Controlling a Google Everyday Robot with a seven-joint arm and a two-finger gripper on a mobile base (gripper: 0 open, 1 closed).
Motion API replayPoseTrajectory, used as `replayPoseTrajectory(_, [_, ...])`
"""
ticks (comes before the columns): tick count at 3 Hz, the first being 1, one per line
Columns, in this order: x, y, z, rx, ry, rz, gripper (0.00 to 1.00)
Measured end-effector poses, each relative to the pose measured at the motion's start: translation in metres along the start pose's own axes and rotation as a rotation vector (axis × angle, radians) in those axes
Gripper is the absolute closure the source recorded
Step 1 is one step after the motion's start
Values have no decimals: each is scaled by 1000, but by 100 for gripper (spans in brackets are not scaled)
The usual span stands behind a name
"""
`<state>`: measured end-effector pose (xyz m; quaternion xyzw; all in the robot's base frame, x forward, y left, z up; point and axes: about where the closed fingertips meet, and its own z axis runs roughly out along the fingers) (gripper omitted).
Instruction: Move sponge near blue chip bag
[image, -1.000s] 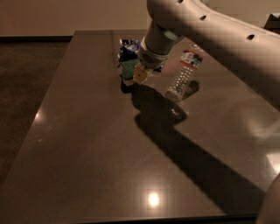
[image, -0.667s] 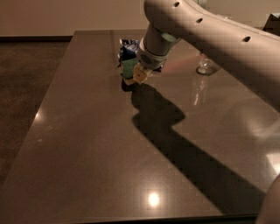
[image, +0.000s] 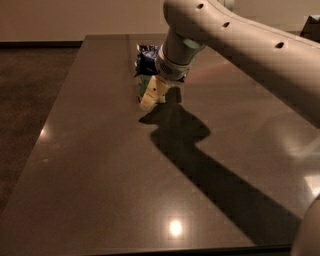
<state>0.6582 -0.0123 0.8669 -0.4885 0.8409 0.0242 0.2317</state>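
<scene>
The pincer (image: 152, 96) hung low over the table (image: 100, 175), its grip wide open, largely covering the sponge (image: 143, 84) just beside the half-hidden blue chip bag (image: 145, 56).

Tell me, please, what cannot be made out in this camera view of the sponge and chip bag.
- Sponge: only a greenish sliver shows in the camera view; the gripper, down in front of it, covers the rest.
- Blue chip bag: its right part is hidden behind the robot's wrist; lettering too small.
- Arm: cut off by the top and right edges.
</scene>
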Motion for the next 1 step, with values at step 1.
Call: replayPoseTrajectory(1, [0, 0, 0, 0, 0, 0, 0])
